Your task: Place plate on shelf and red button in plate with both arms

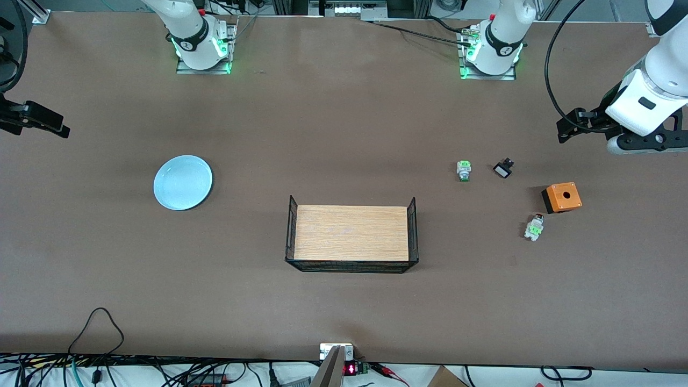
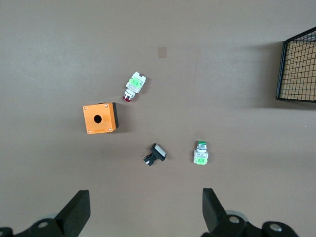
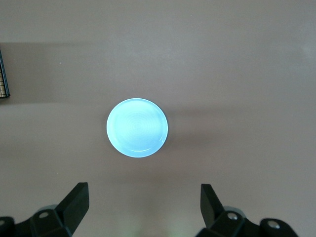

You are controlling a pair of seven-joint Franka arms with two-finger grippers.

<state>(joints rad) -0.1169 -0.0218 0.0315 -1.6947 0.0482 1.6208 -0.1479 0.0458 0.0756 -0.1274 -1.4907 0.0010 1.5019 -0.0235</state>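
Two grippers of mine up in air, both spread wide, nothing held. Left gripper (image 2: 143,212) over bare table at left arm's end, above small parts. Right gripper (image 3: 143,210) over table at right arm's end, above plate (image 1: 183,182). Plate flat on table, well apart from wire-sided wooden tray (image 1: 351,233) at centre. Red button (image 1: 534,228) on its side, just beside orange box (image 1: 562,197), nearer front camera than it. Green-ended switch (image 1: 464,170) and black-and-white part (image 1: 503,169) lie farther back.
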